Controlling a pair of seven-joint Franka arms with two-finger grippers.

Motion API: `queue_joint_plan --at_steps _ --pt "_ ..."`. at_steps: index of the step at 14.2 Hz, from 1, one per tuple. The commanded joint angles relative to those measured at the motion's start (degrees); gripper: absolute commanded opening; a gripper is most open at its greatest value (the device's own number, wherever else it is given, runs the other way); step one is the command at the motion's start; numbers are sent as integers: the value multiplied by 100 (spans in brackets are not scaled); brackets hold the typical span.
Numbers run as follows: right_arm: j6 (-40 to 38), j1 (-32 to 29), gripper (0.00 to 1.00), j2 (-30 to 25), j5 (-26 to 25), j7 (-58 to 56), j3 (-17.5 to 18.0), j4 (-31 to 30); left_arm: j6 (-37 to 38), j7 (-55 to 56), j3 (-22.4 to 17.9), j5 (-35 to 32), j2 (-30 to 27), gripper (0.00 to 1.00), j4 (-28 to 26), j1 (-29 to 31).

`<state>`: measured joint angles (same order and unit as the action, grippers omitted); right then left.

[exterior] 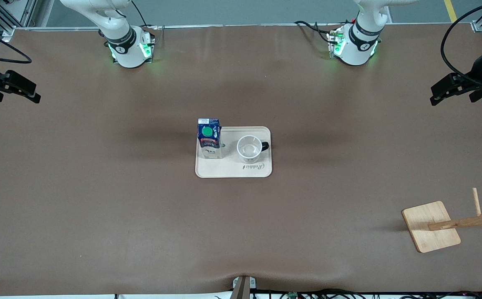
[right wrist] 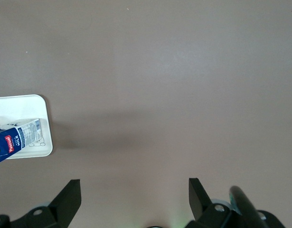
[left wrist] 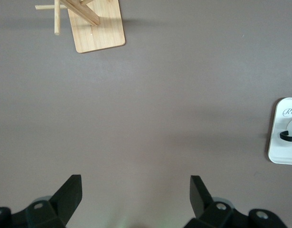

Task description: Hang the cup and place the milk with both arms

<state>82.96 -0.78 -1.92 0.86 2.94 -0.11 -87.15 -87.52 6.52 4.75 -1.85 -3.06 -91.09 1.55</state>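
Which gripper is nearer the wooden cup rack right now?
Left. The left gripper hangs open at the rack's end of the table; the right gripper, also open, is at the other end.

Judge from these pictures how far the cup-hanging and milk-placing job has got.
Nothing looks done: the cup and the milk both stand on the tray. Nothing is in hand; the left gripper and right gripper hang open over bare table. Left: hanging the cup on the wooden rack, placing the milk.
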Motion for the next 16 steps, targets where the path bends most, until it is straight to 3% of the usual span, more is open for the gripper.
queue_joint_plan --at_steps 1,4,7,10,13,16 --pt "19 -97 100 -45 37 -39 28 -30 112 -63 17 -87 42 100 126 4" --pt "19 -89 100 -45 37 -39 28 -30 112 -2 8 -87 51 100 161 -23" --pt "27 -97 100 -28 37 -39 28 -30 121 -19 8 -87 419 100 590 -49" --pt "19 -97 100 -19 37 -39 28 -30 112 86 96 0 613 100 618 -110" --pt "19 -150 100 -19 37 -48 28 -30 60 629 420 70 911 100 636 -391" --pt "19 -159 100 -19 37 -48 28 -30 -509 1490 597 115 1307 100 610 -760"
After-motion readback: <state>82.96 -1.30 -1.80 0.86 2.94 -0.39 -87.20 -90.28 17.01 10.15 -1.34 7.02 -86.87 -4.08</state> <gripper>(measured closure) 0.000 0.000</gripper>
